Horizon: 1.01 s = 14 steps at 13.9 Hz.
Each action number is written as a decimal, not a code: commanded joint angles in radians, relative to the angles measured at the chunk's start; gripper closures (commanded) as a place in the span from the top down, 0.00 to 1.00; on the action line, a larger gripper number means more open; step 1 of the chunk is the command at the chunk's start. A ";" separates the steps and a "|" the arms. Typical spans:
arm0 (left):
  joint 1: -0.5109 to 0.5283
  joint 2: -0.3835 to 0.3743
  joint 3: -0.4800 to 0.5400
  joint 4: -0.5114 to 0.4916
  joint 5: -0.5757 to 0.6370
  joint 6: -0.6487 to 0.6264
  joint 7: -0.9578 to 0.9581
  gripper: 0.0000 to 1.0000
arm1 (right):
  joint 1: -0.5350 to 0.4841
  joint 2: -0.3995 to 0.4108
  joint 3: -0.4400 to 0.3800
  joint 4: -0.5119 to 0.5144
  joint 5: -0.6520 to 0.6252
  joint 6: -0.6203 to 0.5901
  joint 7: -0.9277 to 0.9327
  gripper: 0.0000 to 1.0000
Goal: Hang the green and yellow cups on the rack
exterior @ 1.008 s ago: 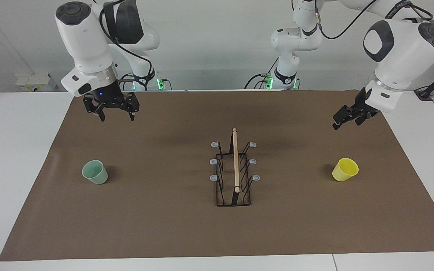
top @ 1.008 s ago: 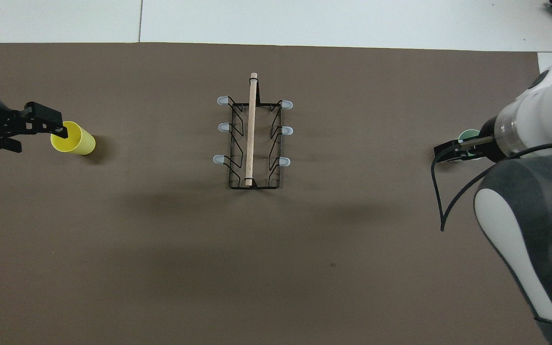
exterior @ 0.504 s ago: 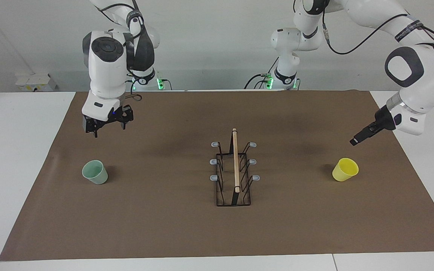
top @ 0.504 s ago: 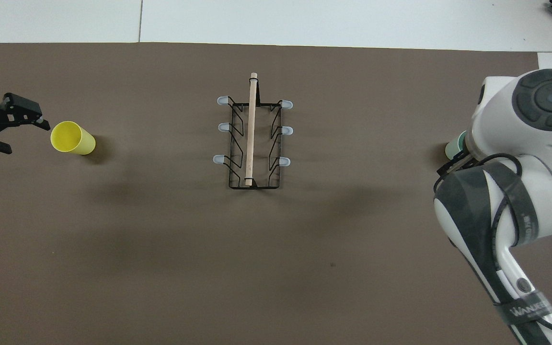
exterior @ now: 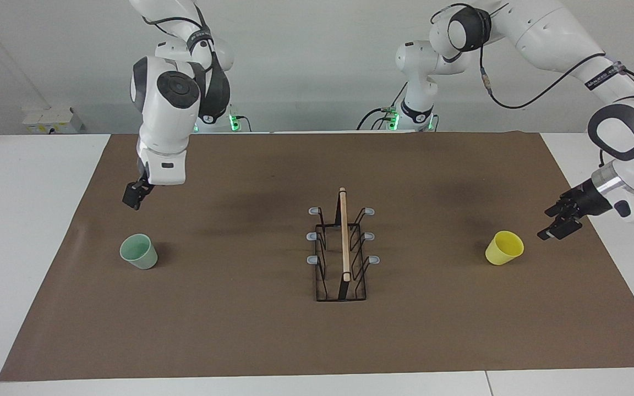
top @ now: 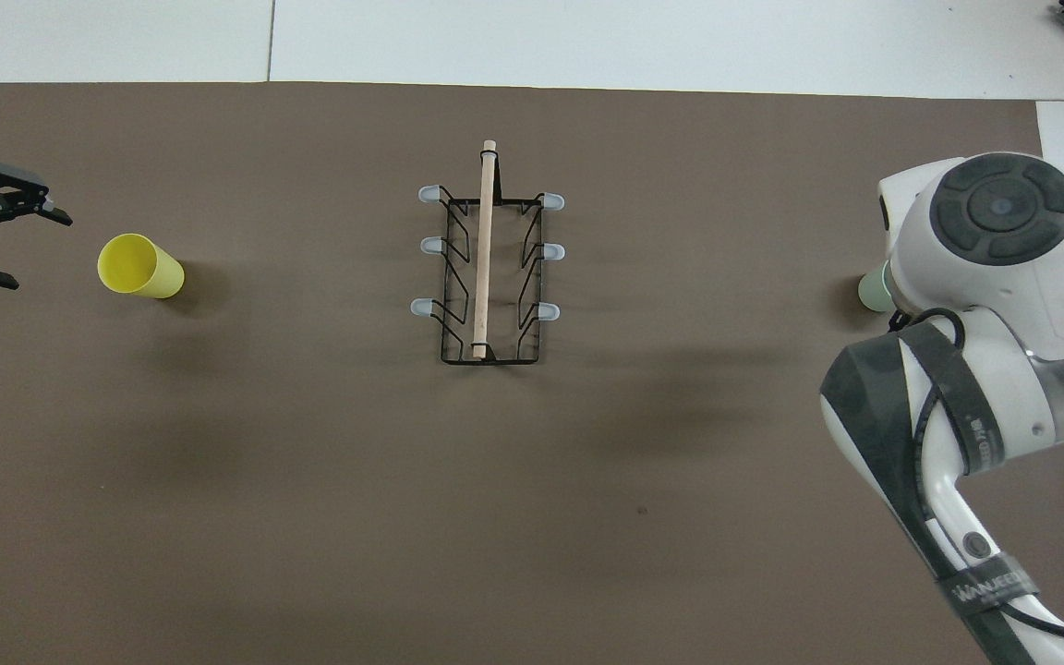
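- Rack stands upright mid-mat, its wooden rod on top, all six grey-tipped pegs bare; nothing hangs on it yet.
- Green cup stands mouth up on the mat, well apart from the rack toward the right arm's end of the bench.
- Yellow cup stands mouth up, well apart from the rack toward the left arm's end.
- Right end effector hangs above the mat, short of the green cup and not touching it; its fingers stand apart.
- Left end effector is still well above the mat, just beside the yellow cup on the side away from the rack, fingers apart, holding nothing.
- The step in hand looks like the approach for both grasps. To do it well, each should probably take one wall of its cup at the rim, squeeze gently since thin plastic may flex, and leave the mouth free to slide over a peg.
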 commanded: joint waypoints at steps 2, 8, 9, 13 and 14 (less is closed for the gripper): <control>0.022 0.144 0.051 0.123 -0.060 0.026 -0.032 1.00 | 0.060 0.032 0.002 -0.050 -0.159 0.049 -0.076 1.00; 0.081 0.236 0.058 0.118 -0.224 0.107 -0.212 1.00 | 0.107 0.108 0.002 -0.089 -0.340 0.063 0.054 1.00; 0.088 0.235 0.058 0.095 -0.247 0.111 -0.230 1.00 | 0.105 0.114 0.002 -0.114 -0.371 0.080 0.097 1.00; 0.078 0.210 0.051 0.022 -0.322 0.086 -0.388 1.00 | 0.122 0.215 0.000 -0.134 -0.483 0.062 0.222 1.00; 0.075 0.189 0.054 -0.019 -0.359 0.083 -0.402 1.00 | 0.137 0.246 0.000 -0.135 -0.512 0.048 0.271 1.00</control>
